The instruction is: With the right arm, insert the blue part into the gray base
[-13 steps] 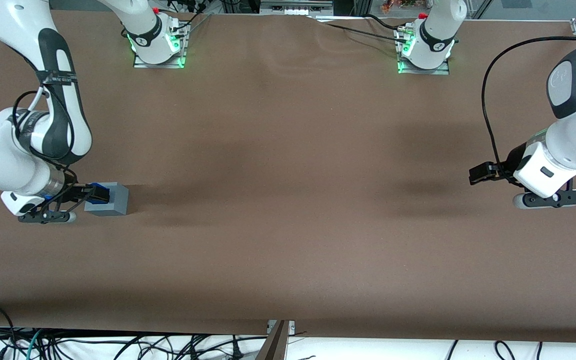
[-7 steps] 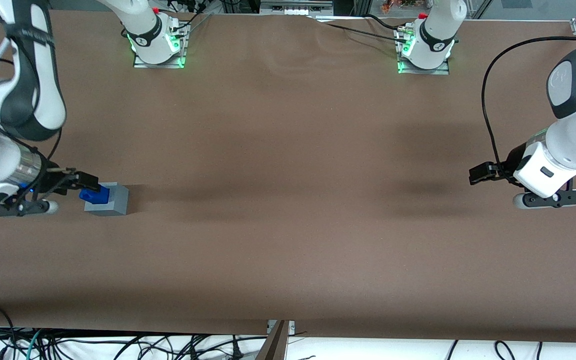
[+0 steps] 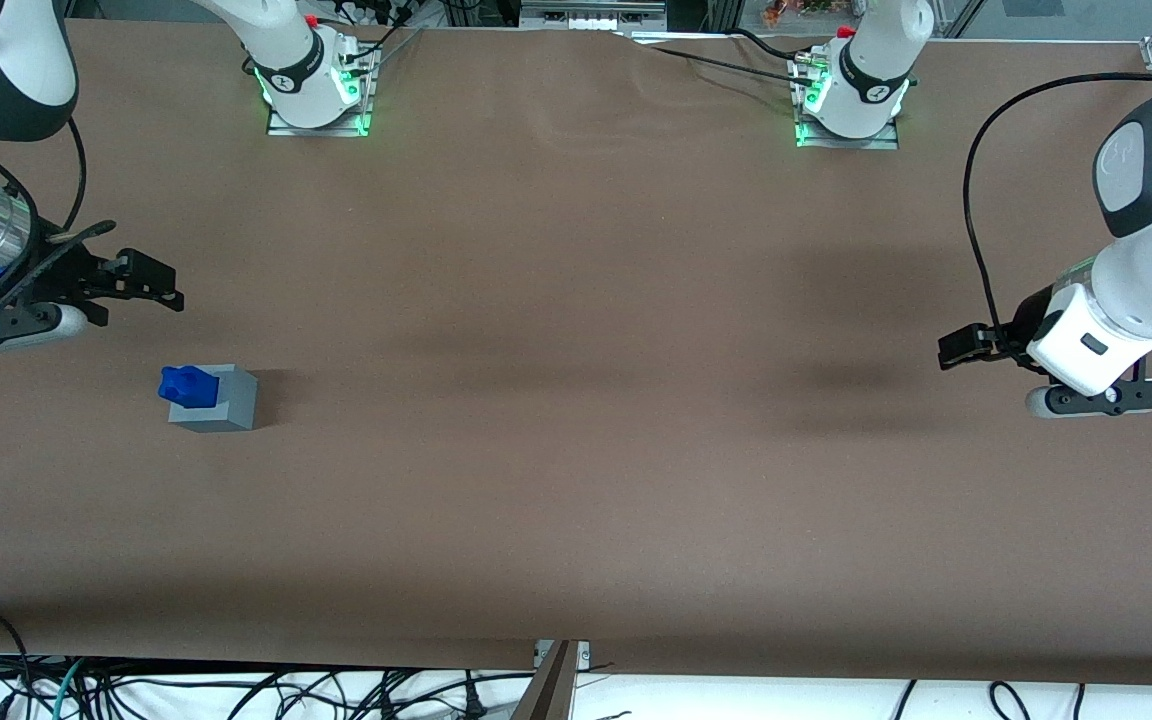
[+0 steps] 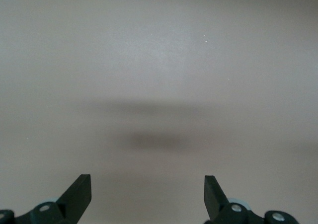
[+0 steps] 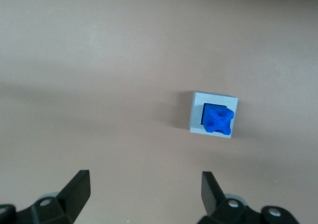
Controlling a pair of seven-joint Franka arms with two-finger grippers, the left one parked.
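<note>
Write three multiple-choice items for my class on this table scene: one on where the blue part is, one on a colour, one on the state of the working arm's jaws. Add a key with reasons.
1. Where is the blue part?
A. Seated in the recess of the gray base
B. Lying on the table apart from the base
C. Held in the gripper

2. What colour is the table covering?
A. Green
B. Brown
C. White

3. How do the right arm's jaws stand?
A. Shut on the blue part
B. Shut with nothing between them
C. Open, holding nothing

Key:
1 A: the right wrist view shows blue framed by the gray rim on all sides.
2 B: the front view shows a brown surface throughout.
3 C: the right wrist view shows the two fingers spread wide apart with bare table between; in the front view the gripper hangs nearer the camera than the base, clear of it.
</note>
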